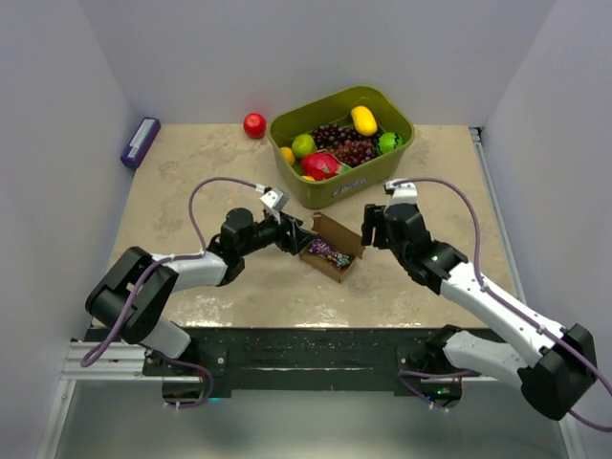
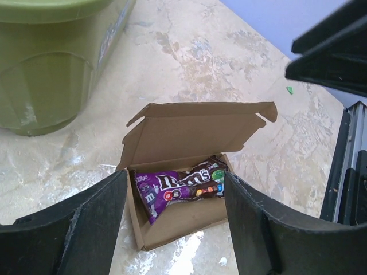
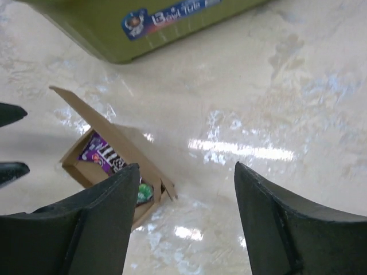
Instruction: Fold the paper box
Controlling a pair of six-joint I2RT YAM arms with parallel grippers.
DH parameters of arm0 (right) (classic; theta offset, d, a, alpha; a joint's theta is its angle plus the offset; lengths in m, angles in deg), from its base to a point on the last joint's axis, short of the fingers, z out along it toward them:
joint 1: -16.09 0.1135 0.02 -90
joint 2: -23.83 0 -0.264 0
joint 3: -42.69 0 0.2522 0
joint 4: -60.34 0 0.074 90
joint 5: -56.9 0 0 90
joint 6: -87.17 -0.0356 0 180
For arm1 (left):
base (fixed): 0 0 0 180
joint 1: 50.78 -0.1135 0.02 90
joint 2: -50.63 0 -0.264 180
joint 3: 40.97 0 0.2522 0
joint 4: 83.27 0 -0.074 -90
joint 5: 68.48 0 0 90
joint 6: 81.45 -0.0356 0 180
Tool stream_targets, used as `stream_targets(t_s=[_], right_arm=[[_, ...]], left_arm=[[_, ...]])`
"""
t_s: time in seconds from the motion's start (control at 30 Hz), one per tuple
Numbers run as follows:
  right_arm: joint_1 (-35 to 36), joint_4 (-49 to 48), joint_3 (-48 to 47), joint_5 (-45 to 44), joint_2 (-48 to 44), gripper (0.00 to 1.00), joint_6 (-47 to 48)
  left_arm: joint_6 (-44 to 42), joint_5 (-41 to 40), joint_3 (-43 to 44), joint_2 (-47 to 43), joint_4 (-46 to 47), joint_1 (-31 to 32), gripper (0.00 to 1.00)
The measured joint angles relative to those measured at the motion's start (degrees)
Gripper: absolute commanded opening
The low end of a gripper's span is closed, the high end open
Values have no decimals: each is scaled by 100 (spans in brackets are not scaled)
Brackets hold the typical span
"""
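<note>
The paper box (image 1: 333, 251) lies in the middle of the counter (image 1: 172, 163), just in front of the green fruit bin (image 1: 382, 172). Its lid (image 2: 195, 129) stands up and a purple M&M's bag (image 2: 183, 192) is inside. The left tool (image 1: 296, 236) is spread wide at the box's left end, one finger at each side, probably to keep the box in place. Whether the fingers touch the cardboard, I cannot tell. The right tool (image 1: 368, 229) is also spread and carries nothing. It is just behind the lid, well placed to push it down. The closing is not yet done.
</note>
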Motion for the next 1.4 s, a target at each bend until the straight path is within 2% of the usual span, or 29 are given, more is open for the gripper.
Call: stream_targets(t_s=[0.2,0.3,0.47,0.93,1.07,1.27,1.4], right_arm=[[-13,-33,981,341,-1211,69,-776],[-13,-179,1202,492,-1449,62,-957],[-13,-417,1405,643,-1283,55,-1086],[-13,-1130,1569,970,-745,50,-946],[-13,-1211,1574,1034,-522,50,-896],[-13,-1366,1615,1064,-396,49,-820],[-13,-1504,1637,1064,-195,46,-761]], left_arm=[[22,306,11,289,404,-155,67],[35,531,129,625,658,-247,63],[42,769,417,1163,859,-275,60],[-264,586,968,1628,748,-280,56],[-330,597,1071,1808,697,-280,50],[-358,688,1080,2013,638,-280,48],[-354,745,1086,2124,640,-280,41]])
